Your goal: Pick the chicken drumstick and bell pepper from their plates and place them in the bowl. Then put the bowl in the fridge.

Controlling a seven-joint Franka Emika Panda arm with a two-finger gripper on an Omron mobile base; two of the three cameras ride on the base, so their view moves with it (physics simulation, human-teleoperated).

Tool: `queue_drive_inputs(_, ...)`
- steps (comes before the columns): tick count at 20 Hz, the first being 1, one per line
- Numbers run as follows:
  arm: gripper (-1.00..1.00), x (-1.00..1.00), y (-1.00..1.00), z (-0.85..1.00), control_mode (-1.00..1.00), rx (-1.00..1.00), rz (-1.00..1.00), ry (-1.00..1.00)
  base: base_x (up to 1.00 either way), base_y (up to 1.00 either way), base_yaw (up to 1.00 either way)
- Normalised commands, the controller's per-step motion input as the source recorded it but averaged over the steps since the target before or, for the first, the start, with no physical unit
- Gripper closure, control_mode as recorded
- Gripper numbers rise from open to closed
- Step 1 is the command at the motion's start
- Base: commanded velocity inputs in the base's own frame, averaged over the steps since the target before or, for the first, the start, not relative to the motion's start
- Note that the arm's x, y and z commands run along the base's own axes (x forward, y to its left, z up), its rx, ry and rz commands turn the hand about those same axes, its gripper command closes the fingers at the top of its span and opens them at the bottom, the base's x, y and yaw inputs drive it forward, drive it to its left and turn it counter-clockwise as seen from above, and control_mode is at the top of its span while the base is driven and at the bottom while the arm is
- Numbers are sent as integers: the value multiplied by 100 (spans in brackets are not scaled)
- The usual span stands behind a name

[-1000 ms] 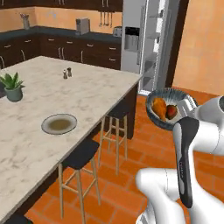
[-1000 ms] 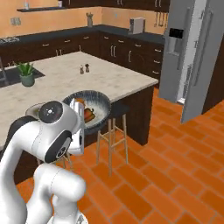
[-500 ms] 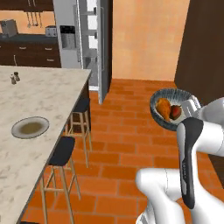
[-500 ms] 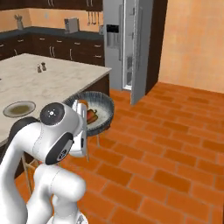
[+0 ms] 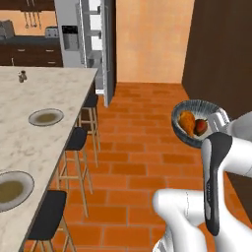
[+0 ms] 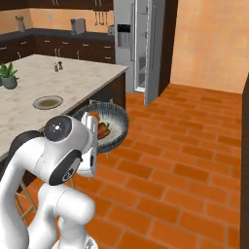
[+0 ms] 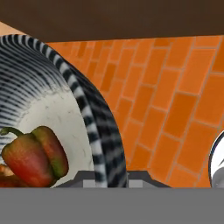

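The bowl [image 5: 197, 122] rides high in the air over the brick floor [image 6: 194, 160], and the gripper [image 7: 101, 177] is pinched shut on its striped rim, holding it by one edge alone. Inside sit the chicken drumstick [image 5: 187, 122] and the bell pepper [image 7: 36, 156], side by side against the pale speckled lining, so the loading part looks done and the carry to the fridge [image 6: 137, 46] is the step in hand. The fridge stands well apart, beyond the end of the island counter [image 5: 39, 106], with its door swung open and pale shelves showing. Here's the worry: a one-sided rim grip on a deep, loaded bowl could let it pivot or slide in the jaws if the base turns or stops sharply, and the pepper, round and glossy, looks like the first thing to roll out. The bowl is already carried at a lean in the right base view, so any extra tilt is a risk. On the approach, the open door edge and the bar stools [image 5: 78, 140] by the island are the likely things to clip with the bowl or the arm's elbow. The two plates [image 5: 46, 117] on the counter hold a brownish, soup-like liquid, out of the path. As for writing, there's none to read: the fridge's dark dispenser panel [image 5: 70, 37] carries no legible brand or label.
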Motion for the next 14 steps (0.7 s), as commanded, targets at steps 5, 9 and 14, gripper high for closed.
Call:
queue_drive_inputs(5,100,0,0,0,100,0,0,0,-100,0,0)
queue_drive_inputs(9,100,0,0,0,100,0,0,0,-100,52,-2)
queue_drive_inputs(14,100,0,0,0,100,0,0,0,-100,65,-7)
